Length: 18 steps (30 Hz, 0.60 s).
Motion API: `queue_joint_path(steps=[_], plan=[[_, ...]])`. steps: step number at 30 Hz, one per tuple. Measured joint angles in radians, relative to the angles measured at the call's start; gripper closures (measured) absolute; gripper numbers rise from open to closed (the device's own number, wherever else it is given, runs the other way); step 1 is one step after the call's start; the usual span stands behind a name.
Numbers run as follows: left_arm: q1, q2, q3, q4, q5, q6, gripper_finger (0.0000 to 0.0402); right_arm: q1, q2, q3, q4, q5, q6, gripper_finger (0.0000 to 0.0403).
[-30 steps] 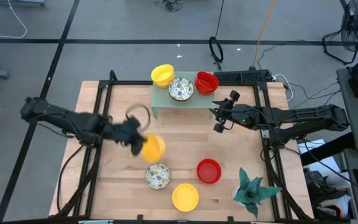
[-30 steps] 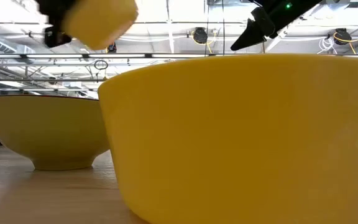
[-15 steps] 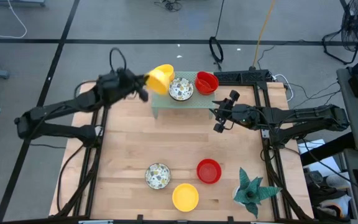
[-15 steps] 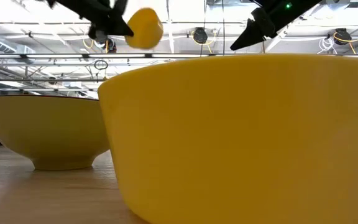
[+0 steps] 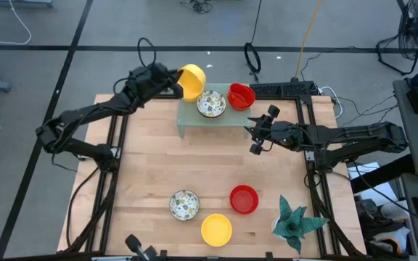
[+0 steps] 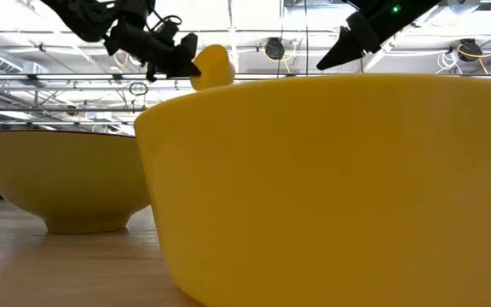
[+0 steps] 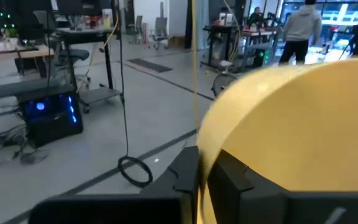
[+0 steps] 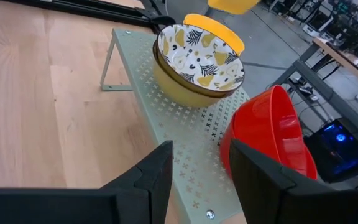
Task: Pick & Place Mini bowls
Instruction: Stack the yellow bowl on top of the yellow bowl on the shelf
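My left gripper (image 5: 173, 82) is raised over the table's far edge, shut on a plain yellow mini bowl (image 5: 192, 78) tipped on its side above the left end of the pale green rack (image 5: 209, 118). A second yellow bowl (image 8: 213, 28), a speckled bowl (image 5: 211, 104) and a red bowl (image 5: 241, 96) stand on the rack. Near the front edge, a speckled bowl (image 5: 183, 204), a red bowl (image 5: 244, 199) and a yellow bowl (image 5: 216, 229) rest on the wood. My right gripper (image 5: 255, 138) hangs open just right of the rack, fingers clear of the red bowl (image 8: 266, 134). My left gripper pinches the yellow bowl's rim (image 7: 201, 163) between its two fingers, one finger (image 7: 185, 177) on each face of the wall. The bowl is lifted clear, tilted on edge, and sticks out beyond the fingers (image 6: 214, 66) toward the table's right.
A green spiky-leaved plant (image 5: 296, 221) stands at the near right corner. Black frame rails run along the table's left and right sides. Bare wood lies between the rack and the front bowls. Cables and a fan sit on the floor beyond the far edge.
My left gripper has carried the yellow bowl from above the table's middle up and toward the far edge, then a little right, ending over the rack's left end. The bowl stayed in the hold. The right arm has kept still.
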Motion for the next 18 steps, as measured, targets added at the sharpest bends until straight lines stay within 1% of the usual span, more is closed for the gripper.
queue_joint_path(steps=[2, 8, 10, 12, 15, 18], plan=[[0.007, 0.000, 0.022, -0.041, -0.002, 0.008, 0.0374, 0.000, 0.000, 0.000, 0.001, 0.000, -0.023, 0.0259], [0.031, 0.000, 0.075, -0.294, -0.028, 0.011, 0.0395, -0.001, 0.000, 0.000, 0.002, 0.000, -0.063, 0.0259], [0.034, 0.000, 0.075, -0.324, -0.054, 0.012, 0.0393, -0.001, 0.000, 0.000, 0.001, 0.000, -0.064, 0.0259], [0.041, 0.000, 0.076, -0.329, -0.066, 0.009, 0.0381, -0.001, 0.000, 0.000, 0.001, 0.000, -0.065, 0.0259], [0.047, 0.001, 0.077, -0.363, -0.072, -0.004, 0.0365, -0.001, 0.000, 0.000, 0.001, 0.000, -0.065, 0.0259], [0.046, 0.022, 0.077, -0.393, -0.072, -0.005, 0.0362, -0.001, 0.000, 0.000, 0.002, 0.000, -0.065, 0.0259]])
